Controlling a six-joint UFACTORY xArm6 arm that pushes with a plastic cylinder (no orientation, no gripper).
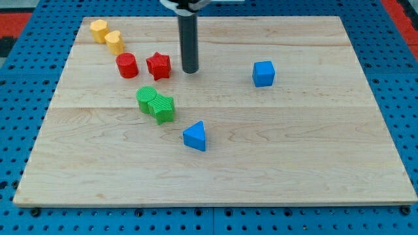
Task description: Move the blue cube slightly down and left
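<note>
The blue cube (264, 74) sits on the wooden board (313, 150), right of centre in the upper half. My tip (189, 70) rests on the board well to the cube's left, about a hundred pixels away, not touching it. The tip stands just right of the red star (159, 66), close beside it. The rod rises out of the view's top.
A red cylinder (127, 66) lies left of the red star. Two yellow blocks (98, 30) (114, 42) sit at the upper left. Two green blocks (147, 98) (163, 109) touch below the red ones. A blue triangular block (195, 136) lies near the centre.
</note>
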